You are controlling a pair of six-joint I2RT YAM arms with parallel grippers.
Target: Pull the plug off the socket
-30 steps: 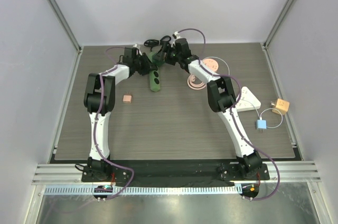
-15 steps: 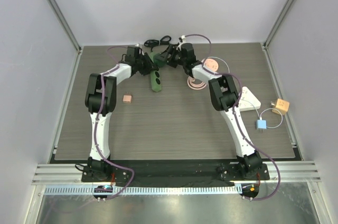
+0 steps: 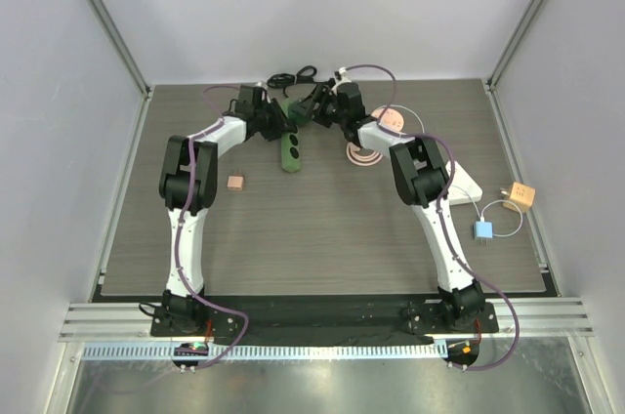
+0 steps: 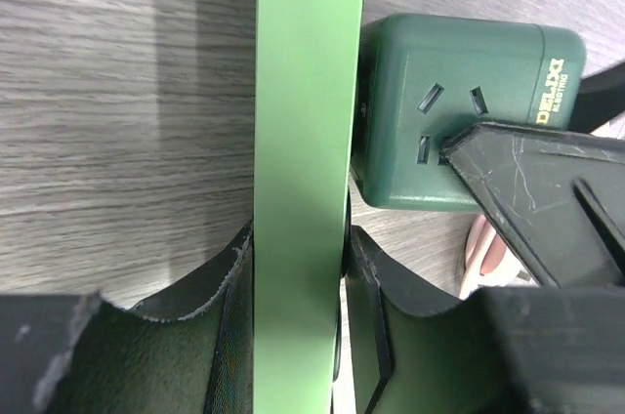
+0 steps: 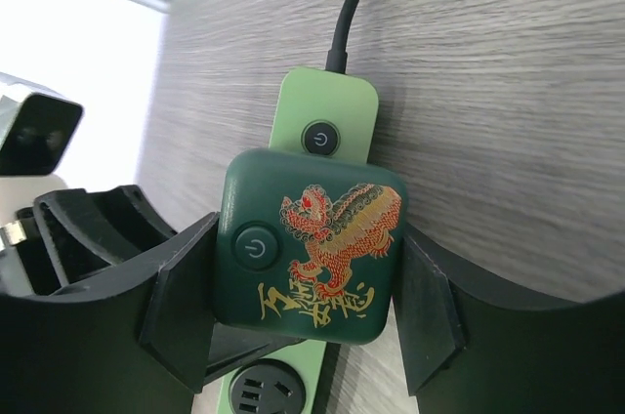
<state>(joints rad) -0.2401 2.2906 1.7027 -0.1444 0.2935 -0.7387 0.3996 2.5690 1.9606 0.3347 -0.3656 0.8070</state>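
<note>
Your right gripper, shifted toward 3 o'clock, pinches the DELIXI-marked dark green cube plug; left gripper pinches the pale green socket strip.

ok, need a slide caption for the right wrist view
Right hand gripping the dark green dragon-print plug by its sides, the plug sitting on the light green power strip.

small tan cube lying on wood-grain table, left of centre. pink round puck and pink coiled cable sitting right of centre. white power strip lying toward right edge, orange cube and blue cube resting near it.
</note>
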